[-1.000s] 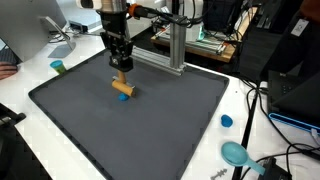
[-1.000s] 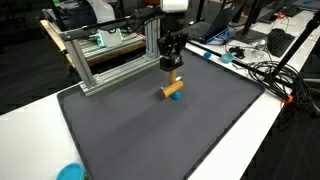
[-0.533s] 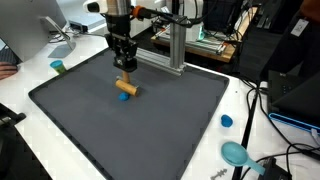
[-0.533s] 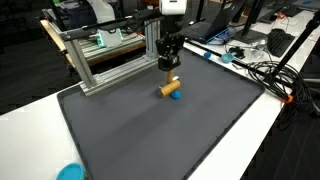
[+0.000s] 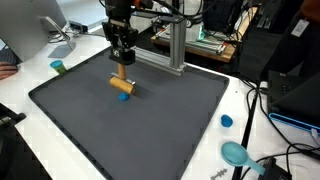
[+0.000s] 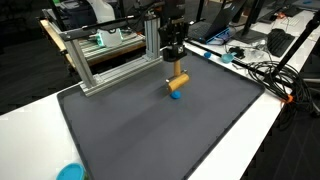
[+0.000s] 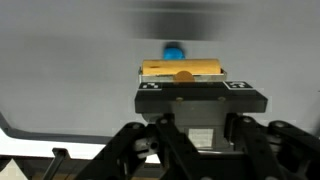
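Note:
My gripper [image 5: 122,62] hangs over the back part of a dark grey mat [image 5: 150,130]. It is shut on the top of a tan wooden roller [image 5: 122,83], which hangs below the fingers just above the mat. A small blue piece [image 5: 125,97] lies on the mat right under the roller. In the other exterior view the gripper [image 6: 175,64], the tilted roller [image 6: 178,80] and the blue piece [image 6: 175,95] show the same. In the wrist view the roller [image 7: 182,69] lies across the fingertips [image 7: 190,80], with the blue piece [image 7: 174,50] beyond it.
An aluminium frame [image 5: 175,45] stands at the mat's back edge, close behind the gripper; it also shows in the other exterior view [image 6: 110,55]. A blue cap [image 5: 227,121], a teal scoop [image 5: 235,153] and a teal cup [image 5: 58,67] sit off the mat. Cables [image 6: 265,70] lie alongside.
The gripper has risen and shifted slightly toward the frame. The wooden roller has come up with it and now hangs more upright; the blue piece has stayed put.

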Action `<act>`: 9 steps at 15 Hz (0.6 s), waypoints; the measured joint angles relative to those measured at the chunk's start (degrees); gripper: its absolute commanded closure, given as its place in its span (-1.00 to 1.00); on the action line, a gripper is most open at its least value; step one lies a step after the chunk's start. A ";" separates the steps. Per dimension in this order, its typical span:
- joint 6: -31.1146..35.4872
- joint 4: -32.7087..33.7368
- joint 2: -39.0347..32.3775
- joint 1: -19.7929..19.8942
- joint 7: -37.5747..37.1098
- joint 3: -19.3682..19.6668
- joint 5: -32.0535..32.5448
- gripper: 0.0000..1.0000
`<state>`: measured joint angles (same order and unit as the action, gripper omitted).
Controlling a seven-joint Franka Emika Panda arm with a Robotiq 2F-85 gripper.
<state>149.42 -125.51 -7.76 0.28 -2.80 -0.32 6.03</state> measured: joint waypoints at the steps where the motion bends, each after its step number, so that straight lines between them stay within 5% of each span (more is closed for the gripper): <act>1: 0.83 0.02 -0.57 0.00 -0.46 0.07 0.00 0.57; 9: 3.51 2.33 -5.60 -0.01 -3.30 0.67 0.01 0.57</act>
<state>152.93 -123.18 -13.36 0.27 -6.10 0.34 6.04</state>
